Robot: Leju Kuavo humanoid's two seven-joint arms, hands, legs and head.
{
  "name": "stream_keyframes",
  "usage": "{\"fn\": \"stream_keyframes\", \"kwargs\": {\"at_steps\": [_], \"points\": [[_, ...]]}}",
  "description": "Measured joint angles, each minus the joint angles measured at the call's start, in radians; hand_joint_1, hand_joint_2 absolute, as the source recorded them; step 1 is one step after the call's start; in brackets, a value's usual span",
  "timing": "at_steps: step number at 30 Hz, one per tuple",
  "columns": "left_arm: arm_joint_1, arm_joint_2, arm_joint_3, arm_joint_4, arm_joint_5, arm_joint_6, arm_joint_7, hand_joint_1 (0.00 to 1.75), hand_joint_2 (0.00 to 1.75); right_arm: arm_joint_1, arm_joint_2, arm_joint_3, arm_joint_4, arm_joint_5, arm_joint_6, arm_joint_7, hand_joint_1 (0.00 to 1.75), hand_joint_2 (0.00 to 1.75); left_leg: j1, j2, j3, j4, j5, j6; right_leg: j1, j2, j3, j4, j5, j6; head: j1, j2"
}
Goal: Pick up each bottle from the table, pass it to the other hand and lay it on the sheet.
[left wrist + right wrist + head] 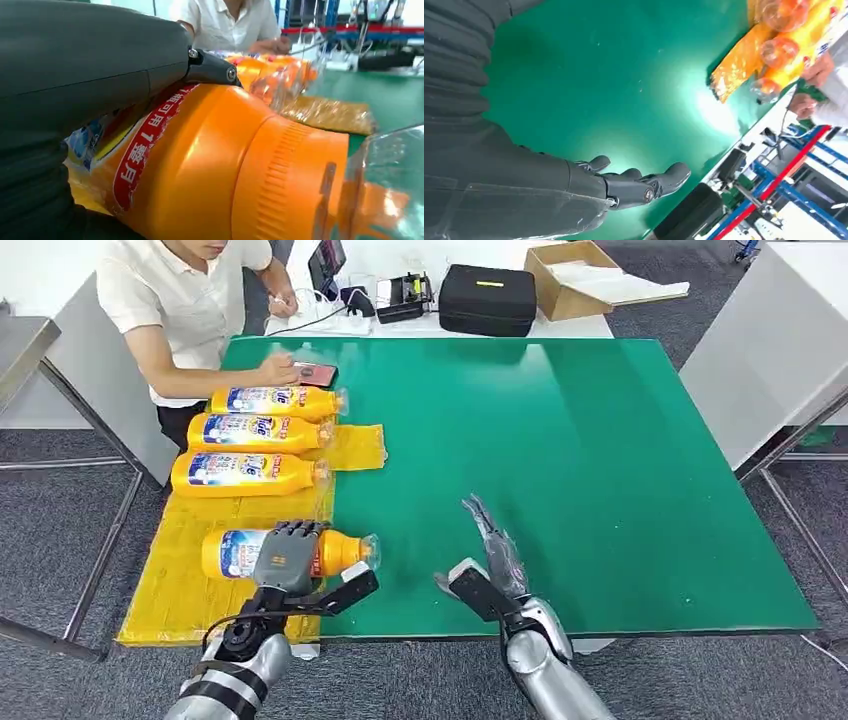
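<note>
**Fourth bottle going down on the sheet**

Nearest, the left robot hand (286,556) lies over the body of the fourth bottle (345,551), fingers wrapped around its label; the bottle lies on its side on the yellow sheet (170,595), its clear cap reaching past the sheet's edge over the green worktop (600,470). This looks like the laying-down step. Next, the fingers should let go and lift straight off without rolling it. Beside it, the right robot hand (492,558) hovers released, fingers apart, holding nothing. Farther on, three bottles (255,434) lie side by side on the sheet, and a person (190,300) sits beyond.
</note>
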Motion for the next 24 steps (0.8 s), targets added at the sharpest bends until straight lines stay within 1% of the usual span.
{"fn": "stream_keyframes", "kwargs": {"at_steps": [1,2,3,4,5,7,11,16,24], "points": [[-0.015,0.003,0.000,0.018,0.004,-0.005,0.000,1.40,1.75,0.000,0.003,-0.002,0.000,0.000,0.002,-0.002,0.00,1.75,0.000,0.000,0.000,0.000,0.000,0.000,0.000,0.000,0.000,0.000,0.000,0.000,0.000,0.000],[-0.029,0.005,0.000,0.036,0.010,-0.013,0.000,0.33,1.75,-0.001,0.005,-0.004,0.000,0.001,0.005,-0.005,0.00,1.75,0.000,0.000,0.000,0.000,0.000,0.000,0.000,0.000,0.000,0.000,0.000,0.000,0.000,0.000],[-0.041,0.008,0.000,0.051,0.013,-0.019,0.000,0.33,1.75,-0.003,0.008,-0.006,0.000,0.002,0.009,-0.005,0.00,1.75,0.000,0.000,0.000,0.000,0.000,0.000,0.000,0.000,0.000,0.000,0.000,0.000,0.000,0.000],[-0.051,0.010,0.000,0.063,0.013,-0.022,0.000,0.09,1.75,-0.004,0.010,-0.007,0.000,0.003,0.011,-0.005,0.00,1.75,0.000,0.000,0.000,0.000,0.000,0.000,0.000,0.000,0.000,0.000,0.000,0.000,0.000,0.000],[-0.061,0.012,0.000,0.076,0.015,-0.029,0.000,0.00,1.75,-0.006,0.011,-0.007,0.000,0.003,0.013,-0.006,0.00,1.75,0.000,0.000,0.000,0.000,0.001,0.000,0.000,0.000,0.000,0.000,0.000,0.000,0.000,0.000],[-0.076,0.014,0.000,0.101,0.021,-0.050,-0.002,0.00,1.75,-0.008,0.014,-0.007,0.000,0.003,0.013,-0.008,0.00,1.75,0.000,0.000,0.000,0.000,0.001,0.000,0.000,0.000,0.000,0.000,0.000,0.000,0.000,0.000],[-0.127,0.014,0.000,0.155,0.056,-0.159,-0.034,0.00,1.75,-0.016,0.017,-0.007,0.005,-0.002,0.013,-0.018,0.00,1.75,0.000,-0.001,0.001,0.000,0.001,0.000,0.000,-0.001,0.002,0.000,0.000,0.000,0.000,0.000],[-0.174,0.014,0.000,0.200,0.086,-0.249,-0.064,0.00,1.75,-0.019,0.018,-0.011,0.011,-0.006,0.013,-0.025,0.00,1.75,0.000,-0.001,0.003,0.000,0.001,0.000,0.000,-0.001,0.004,0.000,0.000,0.000,0.000,0.000],[-0.207,0.015,-0.003,0.236,0.174,-0.384,-0.159,0.00,1.75,-0.043,0.018,-0.018,0.037,-0.010,0.014,-0.046,0.00,1.75,0.000,-0.001,0.006,0.000,0.001,0.000,0.000,-0.001,0.007,0.000,0.000,0.000,0.000,0.000]]}}
